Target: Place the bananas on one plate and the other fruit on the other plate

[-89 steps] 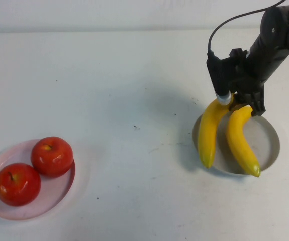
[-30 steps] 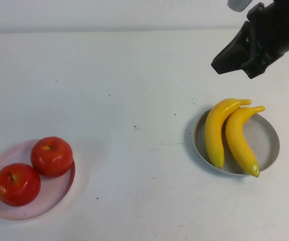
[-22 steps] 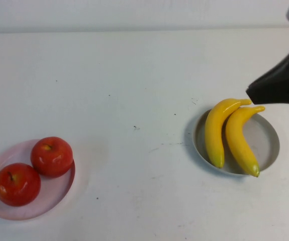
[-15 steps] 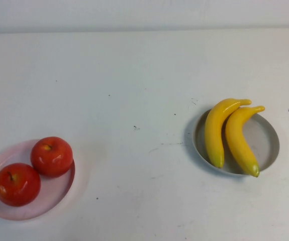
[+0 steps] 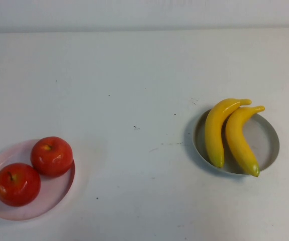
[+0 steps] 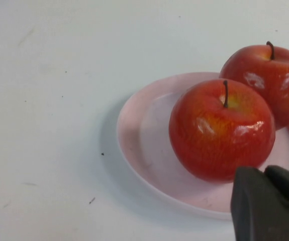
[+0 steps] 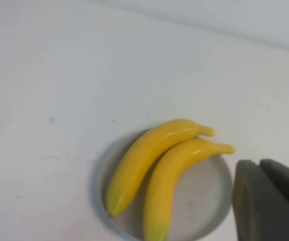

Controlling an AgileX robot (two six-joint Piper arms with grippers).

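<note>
Two yellow bananas point(image 5: 228, 136) lie side by side on the grey plate point(image 5: 267, 143) at the right of the table; the right wrist view shows the same bananas point(image 7: 159, 165) on that plate point(image 7: 204, 201). Two red apples point(image 5: 33, 168) sit on the pale pink plate point(image 5: 59, 193) at the front left, and the left wrist view sees the apples point(image 6: 222, 128) on it point(image 6: 144, 135). Neither arm shows in the high view. My left gripper point(image 6: 265, 173) is shut and empty beside the nearer apple. My right gripper point(image 7: 260, 165) is shut and empty, off past the grey plate's rim.
The white table point(image 5: 134, 85) stretches between the two plates, marked only by a few small dark specks point(image 5: 135, 127). A pale wall runs along the far edge.
My right arm has drawn back from over the bananas and left the high view to the right. The left banana has shifted right, against the other one; the apples and plates have not moved.
</note>
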